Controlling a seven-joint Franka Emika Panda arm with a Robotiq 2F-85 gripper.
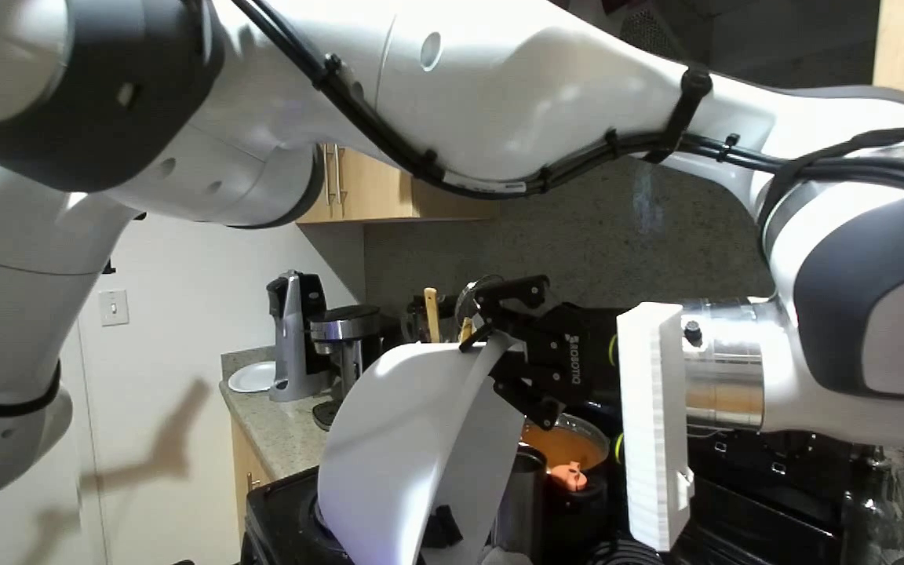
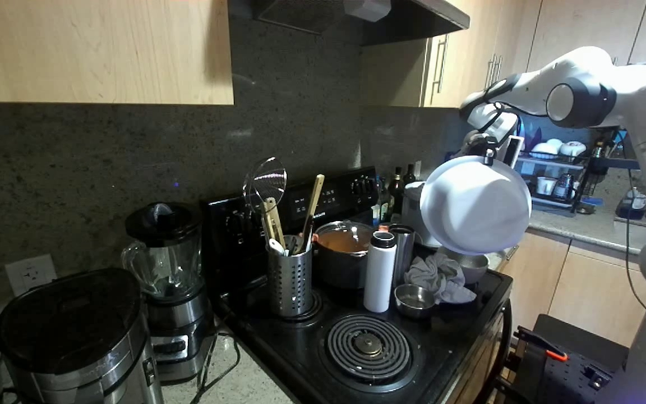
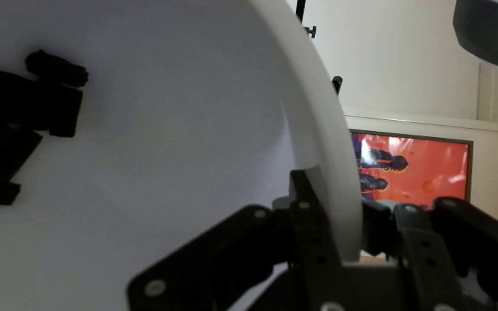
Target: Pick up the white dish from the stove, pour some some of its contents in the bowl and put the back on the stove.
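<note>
Rim of the large, deep, glossy white dish (image 2: 475, 205) is what you have pinched in the black, two-fingered metal hand (image 3: 339, 207): the jaws stand drawn together, one finger inside, one outside, with only the dish's wall between them. You have the dish up in the air, tipped steeply onto its side. Your wrist view cuts off much of it, and the dark, blocky pieces (image 3: 24, 103) against its inner wall run out at the edge; they blur into each other, so you cannot count them.

In an exterior view with the white, upright block (image 1: 650, 424) on your wrist, the dish's lower edge drops out of sight. In an exterior view, the black kitchen stove (image 2: 446, 331) is cut off at its near end, and the dish covers part of the round grey bowl (image 2: 475, 269) behind it; you cannot tell how far apart those two are. A crumpled grey cloth (image 2: 441, 278) overlaps that bowl too. The tall white bottle with a black collar (image 2: 380, 275) blocks part of the slim steel cylinder (image 2: 404, 252) just beside it, and the dark pot with orange contents (image 2: 338, 269) shows only partly between that bottle and the perforated steel utensil holder (image 2: 289, 283).
</note>
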